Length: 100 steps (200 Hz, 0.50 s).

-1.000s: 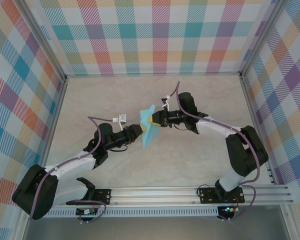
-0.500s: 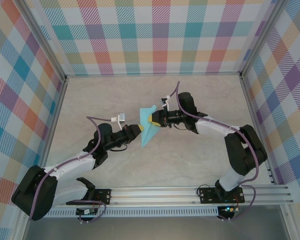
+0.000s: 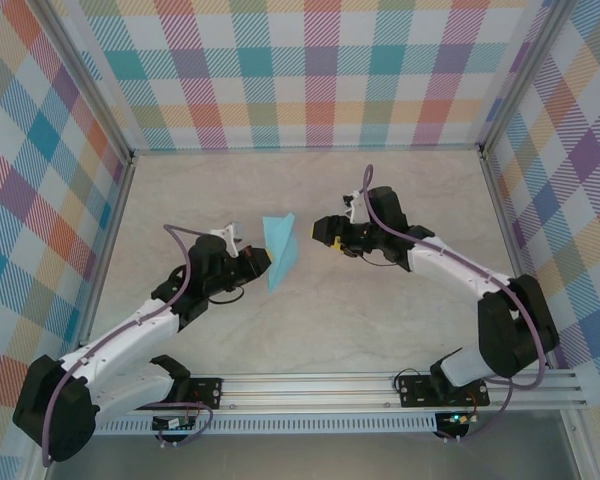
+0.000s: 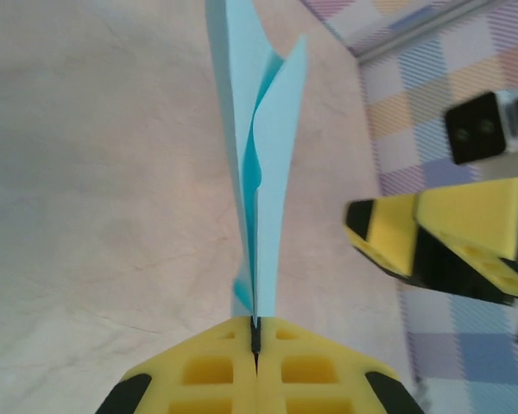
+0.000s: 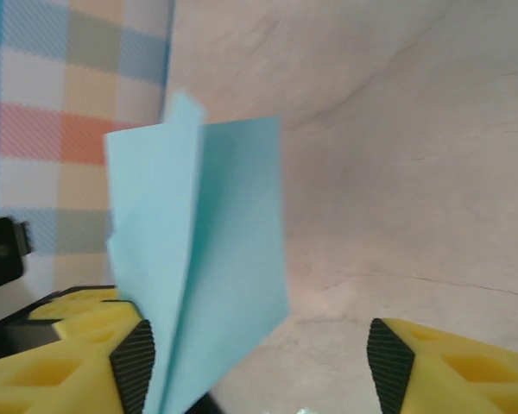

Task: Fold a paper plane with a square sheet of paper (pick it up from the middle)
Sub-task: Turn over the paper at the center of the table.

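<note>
The light-blue paper (image 3: 282,245) is folded into a narrow pointed paper plane and hangs above the table's middle. My left gripper (image 3: 262,262) is shut on its left edge. In the left wrist view the yellow fingers (image 4: 198,375) press together and the paper plane (image 4: 266,164) rises edge-on from the seam at my left gripper (image 4: 255,326). My right gripper (image 3: 322,232) stands open a short way to the right, apart from the paper. In the right wrist view the paper plane (image 5: 203,259) hangs near the left pad (image 5: 134,366), with my right gripper (image 5: 259,371) open wide.
The beige table (image 3: 380,310) is boxed in by plaid walls (image 3: 320,80) on three sides. An aluminium rail (image 3: 320,395) with both arm bases runs along the near edge. My right gripper's yellow fingers (image 4: 449,237) show at the right of the left wrist view.
My left gripper has shut on the folded paper. My right gripper has opened, let the paper go and backed off to the right. The paper has shifted slightly left with the left gripper.
</note>
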{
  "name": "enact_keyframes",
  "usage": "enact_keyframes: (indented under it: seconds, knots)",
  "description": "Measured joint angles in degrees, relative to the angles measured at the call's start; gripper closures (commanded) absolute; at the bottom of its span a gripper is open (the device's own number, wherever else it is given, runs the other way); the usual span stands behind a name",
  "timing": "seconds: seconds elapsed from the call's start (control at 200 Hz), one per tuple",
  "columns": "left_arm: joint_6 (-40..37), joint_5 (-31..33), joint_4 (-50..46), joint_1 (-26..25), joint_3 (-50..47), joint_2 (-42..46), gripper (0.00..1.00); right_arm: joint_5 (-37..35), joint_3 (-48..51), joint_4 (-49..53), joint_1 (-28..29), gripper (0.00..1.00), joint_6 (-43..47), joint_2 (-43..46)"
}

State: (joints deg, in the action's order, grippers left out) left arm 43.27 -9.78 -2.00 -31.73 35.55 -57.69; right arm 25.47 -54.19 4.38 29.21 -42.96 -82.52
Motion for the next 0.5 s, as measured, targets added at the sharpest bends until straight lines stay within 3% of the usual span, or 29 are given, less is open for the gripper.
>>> enact_keyframes:
  seconds: [0.195, 0.36, 0.5]
  knots:
    - [-6.58, 19.56, -22.97, -6.01, 13.81, -6.29, 0.95, -14.53, 4.13, 7.91, 0.00, 0.19, 2.40, 5.16]
    - [-7.78, 37.35, -39.21, -13.90, 25.90, -21.55, 0.95, -24.55, 5.68, 13.38, 0.00, 0.17, 2.51, 8.02]
    - [-6.01, 47.89, -49.29, -17.42, 34.36, -34.69, 0.95, -31.10, 6.69, 16.52, -0.04, 0.16, 1.66, 11.23]
